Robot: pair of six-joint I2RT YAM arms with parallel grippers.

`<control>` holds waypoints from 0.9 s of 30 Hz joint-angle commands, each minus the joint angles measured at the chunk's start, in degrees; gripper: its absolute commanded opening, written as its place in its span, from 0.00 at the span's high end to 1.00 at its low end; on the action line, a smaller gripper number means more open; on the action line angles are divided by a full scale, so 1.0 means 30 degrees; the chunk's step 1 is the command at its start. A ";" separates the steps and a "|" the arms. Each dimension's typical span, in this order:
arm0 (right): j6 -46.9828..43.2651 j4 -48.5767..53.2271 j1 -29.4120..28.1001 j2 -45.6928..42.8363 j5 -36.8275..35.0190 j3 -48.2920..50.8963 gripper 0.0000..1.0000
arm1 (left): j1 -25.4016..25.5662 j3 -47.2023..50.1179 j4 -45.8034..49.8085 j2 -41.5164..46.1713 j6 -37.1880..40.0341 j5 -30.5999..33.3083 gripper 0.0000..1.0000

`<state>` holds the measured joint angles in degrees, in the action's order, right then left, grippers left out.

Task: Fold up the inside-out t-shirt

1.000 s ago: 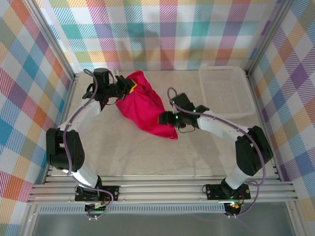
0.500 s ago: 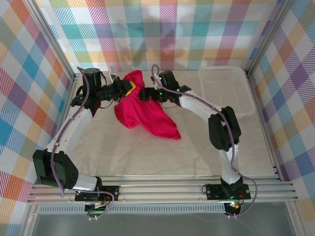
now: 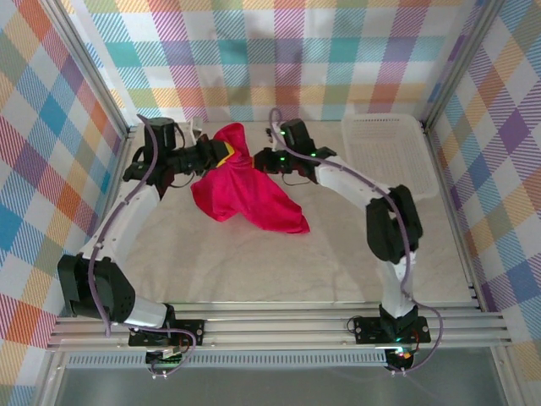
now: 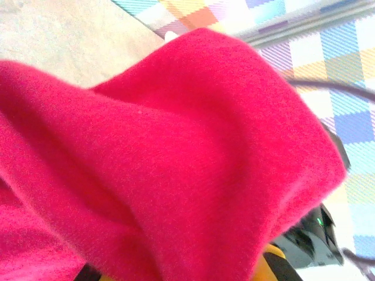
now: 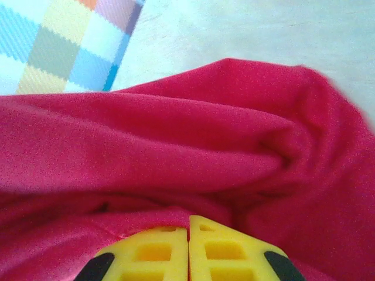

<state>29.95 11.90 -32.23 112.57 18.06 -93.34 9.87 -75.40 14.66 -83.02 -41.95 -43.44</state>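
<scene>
There is one shirt (image 3: pixel 249 190) here, plain red, and it is at the far middle of the surface (image 3: pixel 254 271), between my two arms. Most of it hangs crumpled above the surface, with its lower corner pointing toward the near right. Its top part is lifted up into a peak close to the back wall. My left claw (image 3: pixel 221 155) reaches it from the left and is closed on the upper left part of the shirt. From the left wrist camera the red cloth hangs over the claw in big soft folds, and just a little of a yellow finger (image 4: pixel 266 263) shows under it at the bottom. My right claw (image 3: pixel 258 161) comes from the right and meets the shirt at its upper right edge, so both claws are close together near the top of the shirt. From the right wrist camera its two yellow pads (image 5: pixel 155 252) are pressed flat against each other with no gap. Their tips go into a fold of the red cloth, so it seems to pinch the shirt there. I count one white tray (image 3: pixel 385 152), standing at the far right corner, apart from the shirt and from both claws. The walls (image 3: pixel 296 59) around the surface have a coloured check pattern. I cannot see the neck tag from any camera.
</scene>
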 commanded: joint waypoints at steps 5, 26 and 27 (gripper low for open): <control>-0.1491 0.2566 0.1910 -0.5812 -0.4150 0.2228 1.00 | 0.2614 -0.6880 -0.2581 -0.5031 -0.1930 0.0763 1.00; 0.2539 -0.1976 -0.4019 -0.7082 -0.2506 1.0748 0.50 | 0.0753 0.8682 -0.5250 0.0652 -0.0134 0.1788 1.00; 0.2280 -0.1500 -0.3634 -0.7194 -0.2533 1.0532 0.49 | 0.0753 0.9255 -0.5348 0.0858 -0.0056 0.1872 1.00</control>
<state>39.13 4.64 -45.43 94.39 11.64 -58.78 11.75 -50.68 4.32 -84.31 -44.38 -37.80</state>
